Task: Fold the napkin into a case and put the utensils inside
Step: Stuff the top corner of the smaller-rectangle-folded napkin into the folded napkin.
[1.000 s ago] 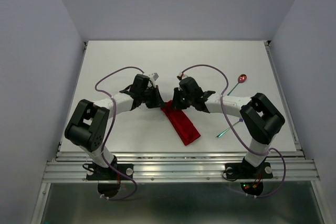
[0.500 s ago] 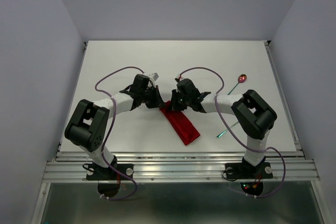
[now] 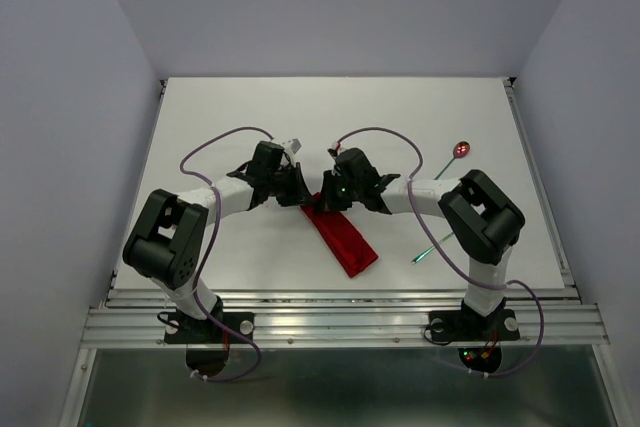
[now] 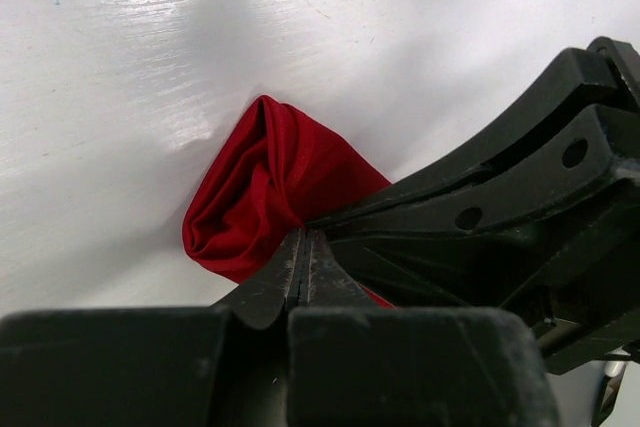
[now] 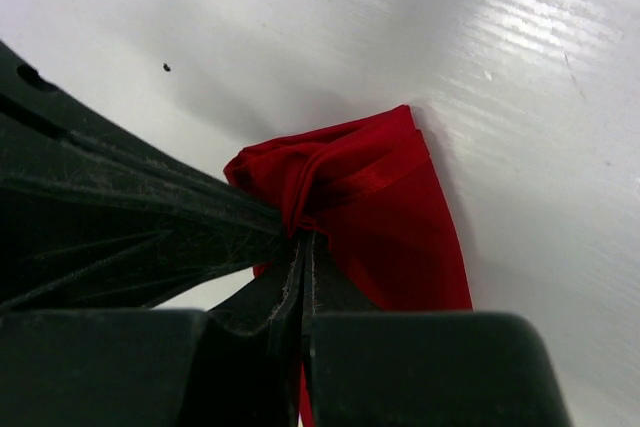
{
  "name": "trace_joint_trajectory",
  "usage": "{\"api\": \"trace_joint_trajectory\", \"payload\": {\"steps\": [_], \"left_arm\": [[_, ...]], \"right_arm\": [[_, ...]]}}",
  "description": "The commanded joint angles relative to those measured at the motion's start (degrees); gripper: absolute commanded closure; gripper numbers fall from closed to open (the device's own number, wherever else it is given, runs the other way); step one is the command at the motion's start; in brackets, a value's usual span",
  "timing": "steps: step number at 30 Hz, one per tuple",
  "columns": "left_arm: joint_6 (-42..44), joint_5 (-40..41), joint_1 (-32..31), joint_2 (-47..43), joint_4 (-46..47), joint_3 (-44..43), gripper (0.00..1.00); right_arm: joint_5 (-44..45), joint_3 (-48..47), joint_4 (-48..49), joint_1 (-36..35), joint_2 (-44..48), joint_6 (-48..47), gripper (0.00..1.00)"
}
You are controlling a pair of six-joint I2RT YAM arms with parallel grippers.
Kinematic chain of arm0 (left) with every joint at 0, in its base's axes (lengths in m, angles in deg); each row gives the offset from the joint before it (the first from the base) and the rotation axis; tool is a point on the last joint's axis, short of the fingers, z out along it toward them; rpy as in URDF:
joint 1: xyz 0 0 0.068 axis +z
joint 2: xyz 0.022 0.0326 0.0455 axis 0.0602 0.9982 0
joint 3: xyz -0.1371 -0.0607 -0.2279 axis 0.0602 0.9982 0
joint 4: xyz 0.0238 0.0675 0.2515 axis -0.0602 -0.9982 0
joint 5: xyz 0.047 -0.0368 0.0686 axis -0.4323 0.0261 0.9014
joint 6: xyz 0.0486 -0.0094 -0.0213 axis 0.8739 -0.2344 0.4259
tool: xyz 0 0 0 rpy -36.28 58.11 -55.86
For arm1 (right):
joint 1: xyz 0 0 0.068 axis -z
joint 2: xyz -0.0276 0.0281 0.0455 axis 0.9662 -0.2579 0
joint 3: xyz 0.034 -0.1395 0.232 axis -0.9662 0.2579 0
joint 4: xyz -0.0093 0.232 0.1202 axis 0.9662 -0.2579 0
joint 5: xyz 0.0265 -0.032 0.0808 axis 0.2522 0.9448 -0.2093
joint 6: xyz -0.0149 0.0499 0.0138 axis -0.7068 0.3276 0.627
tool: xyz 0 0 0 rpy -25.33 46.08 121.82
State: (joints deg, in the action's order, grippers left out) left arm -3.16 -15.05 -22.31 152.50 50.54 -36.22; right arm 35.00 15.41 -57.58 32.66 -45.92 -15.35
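Observation:
The red napkin [image 3: 345,240] lies as a narrow folded strip, running diagonally toward the near edge of the table. Its far end is bunched up where both grippers meet. My left gripper [image 3: 301,194] is shut, with the crumpled cloth [image 4: 262,187] pinched at its tips [image 4: 303,239]. My right gripper [image 3: 325,197] comes from the other side and is shut on the same bunched end [image 5: 385,212], its tips [image 5: 304,240] pressed together on a fold. The spoon [image 3: 460,151] and the teal-handled fork [image 3: 430,249] lie on the table to the right, apart from the napkin.
The white table [image 3: 250,117] is walled by grey panels on the left, back and right. A metal rail [image 3: 340,322] runs along the near edge. In each wrist view the other arm's black fingers [image 4: 500,177] [image 5: 100,217] crowd close beside the cloth.
My right gripper has moved slightly left onto the napkin's far end and closed on it. The left gripper has stayed shut in place.

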Motion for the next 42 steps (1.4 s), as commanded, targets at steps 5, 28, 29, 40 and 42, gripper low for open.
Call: {"api": "trace_joint_trajectory", "payload": {"steps": [5,28,29,40,42], "left_arm": [[0.67,-1.92,0.09,-0.53,1.09,0.04,1.0],[-0.38,-3.16,1.41,-0.44,3.46,2.06,1.0],[-0.38,-3.16,1.41,-0.44,3.29,1.98,1.0],[-0.47,-3.86,1.59,-1.76,3.2,1.71,1.0],[-0.47,-4.03,1.59,-1.67,3.2,1.62,1.0]], "right_arm": [[0.26,-7.43,-1.96,-0.15,-6.31,2.36,0.99],[3.68,0.48,-0.46,0.46,6.25,2.71,0.73],[3.95,0.83,-0.38,0.47,6.51,3.06,0.73],[1.85,-1.45,0.06,1.7,1.16,4.47,0.99],[1.14,-2.06,0.41,1.7,0.02,4.29,0.99]]}}
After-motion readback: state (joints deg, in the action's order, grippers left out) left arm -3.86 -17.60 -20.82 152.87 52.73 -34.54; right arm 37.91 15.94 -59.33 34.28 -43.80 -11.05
